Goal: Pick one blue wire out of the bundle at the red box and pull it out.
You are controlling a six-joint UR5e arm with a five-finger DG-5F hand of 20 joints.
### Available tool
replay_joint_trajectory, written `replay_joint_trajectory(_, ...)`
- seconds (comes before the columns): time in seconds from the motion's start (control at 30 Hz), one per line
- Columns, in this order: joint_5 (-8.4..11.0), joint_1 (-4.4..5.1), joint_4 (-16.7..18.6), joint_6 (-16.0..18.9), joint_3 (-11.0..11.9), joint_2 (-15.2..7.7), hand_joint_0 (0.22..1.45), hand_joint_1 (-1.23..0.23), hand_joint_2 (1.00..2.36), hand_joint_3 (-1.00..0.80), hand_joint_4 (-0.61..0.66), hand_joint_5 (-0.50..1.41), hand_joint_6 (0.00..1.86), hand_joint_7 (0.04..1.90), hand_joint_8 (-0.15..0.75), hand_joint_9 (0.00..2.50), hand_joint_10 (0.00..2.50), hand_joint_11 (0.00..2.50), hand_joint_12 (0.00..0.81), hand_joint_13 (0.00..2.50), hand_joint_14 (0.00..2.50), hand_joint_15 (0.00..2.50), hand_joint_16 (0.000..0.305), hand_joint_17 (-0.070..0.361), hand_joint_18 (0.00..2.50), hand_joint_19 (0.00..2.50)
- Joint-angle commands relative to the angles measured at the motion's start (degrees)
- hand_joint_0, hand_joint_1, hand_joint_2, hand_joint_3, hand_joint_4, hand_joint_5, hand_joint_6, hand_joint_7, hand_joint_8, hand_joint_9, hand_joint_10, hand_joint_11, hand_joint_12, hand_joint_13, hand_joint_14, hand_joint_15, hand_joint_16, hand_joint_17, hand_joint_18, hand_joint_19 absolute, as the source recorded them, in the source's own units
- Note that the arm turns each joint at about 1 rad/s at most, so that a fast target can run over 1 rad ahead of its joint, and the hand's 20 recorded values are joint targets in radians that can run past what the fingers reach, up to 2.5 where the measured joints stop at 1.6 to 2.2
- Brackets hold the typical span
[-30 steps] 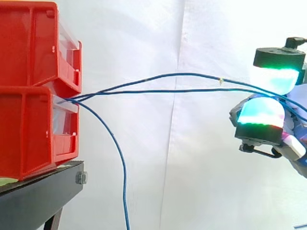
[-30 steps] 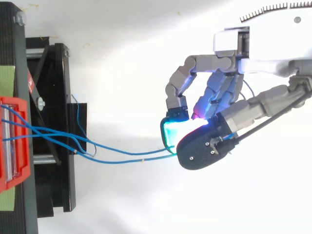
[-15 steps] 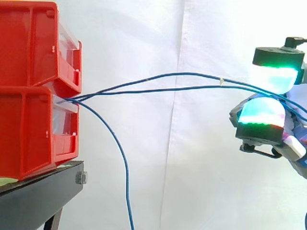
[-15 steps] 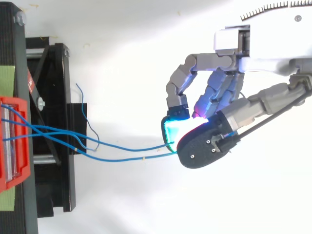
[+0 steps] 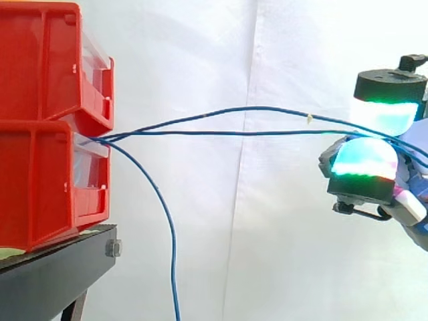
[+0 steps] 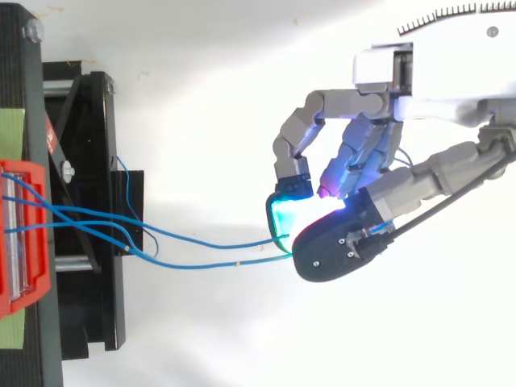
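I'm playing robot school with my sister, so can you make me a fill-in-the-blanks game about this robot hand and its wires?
The hand pinches ____ blue wires between its glowing pads. A third wire hangs ____ beside the black stand. The wires come out of stacked boxes coloured ____.
Missing words: two; down; red.

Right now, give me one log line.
hand: shut on two blue wires | wires: run from lower red bin | third wire: hangs down
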Motion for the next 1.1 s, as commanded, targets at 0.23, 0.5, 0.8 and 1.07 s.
replay_joint_trajectory(0.23, 2.71, 0.53, 0.9, -2.0, 0.0, -0.8, 0.63, -0.75, 1.01, -0.17, 0.09, -0.14, 0.94, 1.05, 0.383, 1.09, 0.01, 0.5, 0.441, 1.28, 0.02, 0.65, 0.054, 0.121, 1.02, 0.46)
replay_joint_trajectory(0.5, 5.43, 1.06, 4.7, -2.4, 0.0, -2.5, 0.63, -0.75, 1.01, -0.17, 0.1, -0.14, 0.94, 1.06, 0.389, 1.1, 0.01, 0.5, 0.446, 1.28, 0.02, 0.65, 0.054, 0.121, 1.02, 0.46)
replay_joint_trajectory(0.8, 5.17, 0.88, 5.5, -2.3, 0.0, -2.8, 0.63, -0.75, 1.01, -0.18, 0.1, -0.14, 0.94, 1.06, 0.389, 1.1, 0.01, 0.5, 0.448, 1.27, 0.02, 0.64, 0.054, 0.121, 1.02, 0.46)
replay_joint_trajectory(1.07, 5.43, 0.71, 5.4, -2.4, 0.0, -2.7, 0.63, -0.76, 1.01, -0.18, 0.12, -0.13, 0.94, 1.06, 0.38, 0.72, 0.0, 0.29, 0.453, 1.05, 0.01, 0.54, 0.053, 0.12, 0.99, 0.42)
